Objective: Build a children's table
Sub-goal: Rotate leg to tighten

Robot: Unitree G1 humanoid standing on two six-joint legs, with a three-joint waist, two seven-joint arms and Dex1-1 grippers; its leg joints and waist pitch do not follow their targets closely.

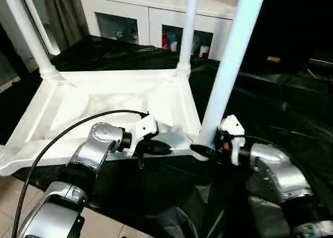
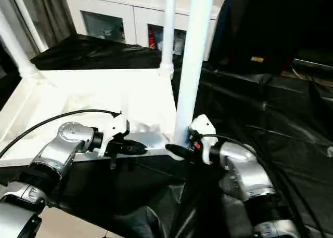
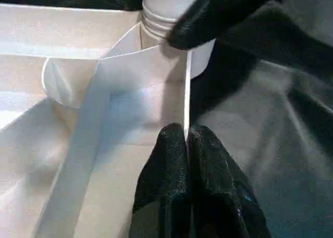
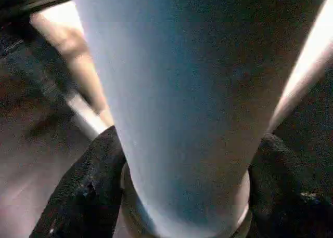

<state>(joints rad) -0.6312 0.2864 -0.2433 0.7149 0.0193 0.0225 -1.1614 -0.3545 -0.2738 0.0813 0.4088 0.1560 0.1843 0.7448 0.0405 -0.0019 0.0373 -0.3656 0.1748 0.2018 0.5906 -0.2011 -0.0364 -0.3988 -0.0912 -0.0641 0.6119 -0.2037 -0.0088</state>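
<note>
The children's table lies upside down on black sheeting, its white tabletop (image 1: 31, 118) showing the ribbed underside. Three white legs stand in corner sockets: one at the far left (image 1: 28, 35), one at the far right (image 1: 187, 30), and the near right leg (image 1: 229, 66). My left gripper (image 1: 164, 148) is shut on the thin near rim of the tabletop, close to the near right corner; its fingertips (image 3: 171, 144) pinch that edge. My right gripper (image 1: 200, 150) sits at the base of the near right leg (image 4: 177, 92), with one black finger (image 4: 88, 191) pressed on each side of it.
A white cabinet (image 1: 151, 20) with glass doors stands behind the table. Black plastic sheeting (image 1: 270, 97) covers the ground under and to the right of the tabletop. Pale floor tiles (image 1: 104, 222) show at the near left. A black cable (image 1: 62, 131) arcs over my left forearm.
</note>
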